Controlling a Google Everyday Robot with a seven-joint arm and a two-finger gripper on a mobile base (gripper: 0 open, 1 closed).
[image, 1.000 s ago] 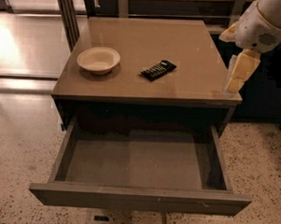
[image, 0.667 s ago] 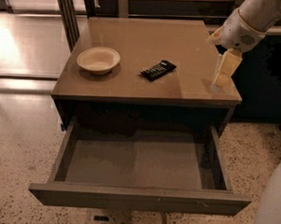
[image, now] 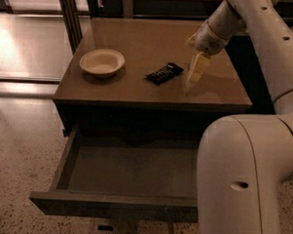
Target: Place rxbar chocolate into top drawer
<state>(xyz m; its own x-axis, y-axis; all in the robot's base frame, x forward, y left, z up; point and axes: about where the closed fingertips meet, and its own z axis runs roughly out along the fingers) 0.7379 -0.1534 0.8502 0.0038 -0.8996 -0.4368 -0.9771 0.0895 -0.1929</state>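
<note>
Camera view shows the cream gripper (image: 197, 71), wide open, poised just right of the small black-wrapped rxbar chocolate (image: 164, 73) lying on the brown wooden tabletop (image: 140, 38), seemingly lining up a grasp above the open dark grey top drawer (image: 113, 205).

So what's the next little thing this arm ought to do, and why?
Probably shift the gripper sideways toward the bowl until it is over the rxbar chocolate. The bar lies on the cabinet top just beside the gripper, not yet grasped, and the top drawer already stands open.
</note>
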